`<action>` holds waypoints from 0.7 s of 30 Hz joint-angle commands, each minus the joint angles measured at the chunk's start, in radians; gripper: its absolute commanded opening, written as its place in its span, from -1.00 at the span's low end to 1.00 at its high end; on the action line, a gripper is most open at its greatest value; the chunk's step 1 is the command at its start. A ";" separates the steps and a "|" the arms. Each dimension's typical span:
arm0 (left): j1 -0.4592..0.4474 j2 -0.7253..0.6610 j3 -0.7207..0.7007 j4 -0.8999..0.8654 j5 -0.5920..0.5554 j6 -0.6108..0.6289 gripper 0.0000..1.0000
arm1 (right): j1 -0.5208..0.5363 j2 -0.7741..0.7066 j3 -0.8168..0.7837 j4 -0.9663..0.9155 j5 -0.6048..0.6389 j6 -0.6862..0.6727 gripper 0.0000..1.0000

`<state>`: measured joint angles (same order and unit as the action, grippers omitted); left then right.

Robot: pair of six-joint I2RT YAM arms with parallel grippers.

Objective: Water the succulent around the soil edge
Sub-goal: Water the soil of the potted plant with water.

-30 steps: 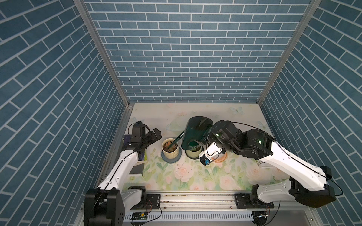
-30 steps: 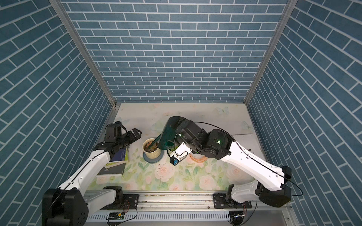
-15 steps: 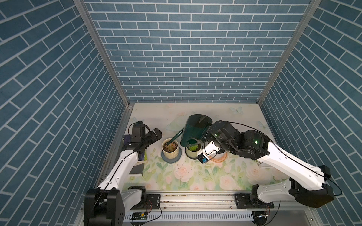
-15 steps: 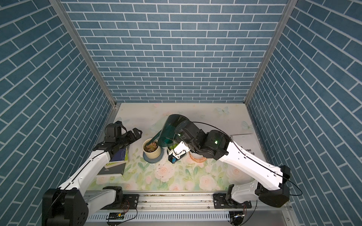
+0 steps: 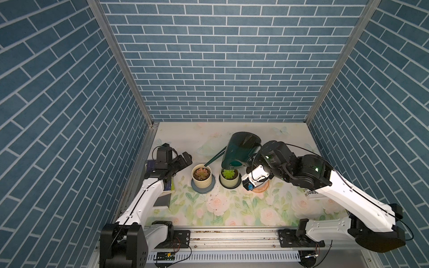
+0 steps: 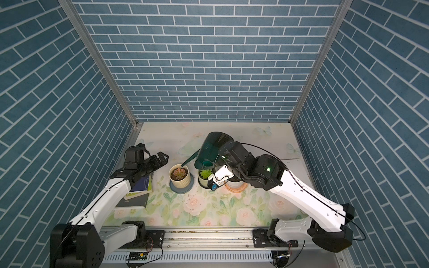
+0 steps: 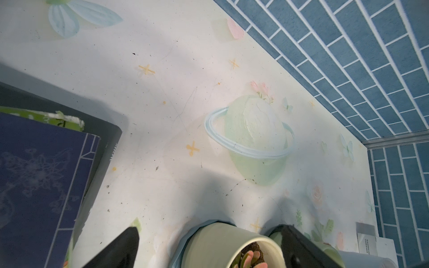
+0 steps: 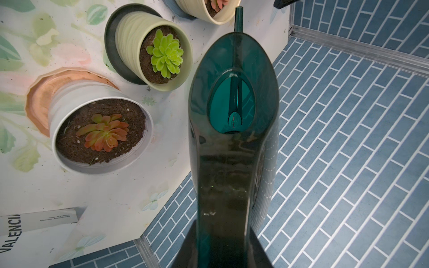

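My right gripper [image 8: 224, 232] is shut on the handle of a dark teal watering can [image 5: 241, 148], held tilted in the air. The spout tip [image 5: 205, 165] hangs over the far rim of a cream pot [image 5: 201, 183] that holds a pink succulent [image 5: 201, 172] and stands on a blue saucer. In the right wrist view the spout [image 8: 238, 18] points at that pot [image 8: 228, 17]. My left gripper [image 5: 185, 159] is open beside the pot, apart from it.
A pale green pot [image 5: 229, 179] with a green succulent stands right of the cream pot. A white pot [image 8: 69, 102] with an orange succulent sits on a copper saucer [image 5: 261, 189] under my right wrist. Stacked books [image 6: 139, 185] lie at the left; a white booklet [image 8: 34, 222] lies at the right.
My right arm has drawn the can back and to the right, uncovering the green succulent's pot. The spout tip moved from over the soil toward the far rim. The left arm stayed still.
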<state>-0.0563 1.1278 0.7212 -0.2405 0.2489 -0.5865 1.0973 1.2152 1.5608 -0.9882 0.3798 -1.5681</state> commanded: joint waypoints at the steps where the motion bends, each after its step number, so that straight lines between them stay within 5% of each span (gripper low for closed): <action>1: 0.005 0.010 -0.001 0.010 0.004 0.008 1.00 | -0.007 -0.051 0.064 -0.012 -0.054 0.067 -1.00; 7: 0.005 0.016 -0.006 0.021 0.021 -0.013 1.00 | -0.044 -0.081 0.091 -0.097 -0.126 0.152 -1.00; 14: 0.004 0.026 -0.014 0.045 0.043 -0.032 1.00 | -0.207 -0.158 0.069 -0.005 -0.320 0.304 -1.00; 21: 0.004 0.051 0.004 0.052 0.056 -0.028 1.00 | -0.267 -0.176 0.054 -0.027 -0.329 0.345 -1.00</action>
<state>-0.0563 1.1694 0.7212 -0.2028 0.2932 -0.6167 0.8471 1.0573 1.6196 -1.0702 0.0742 -1.2835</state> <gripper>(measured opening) 0.999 0.275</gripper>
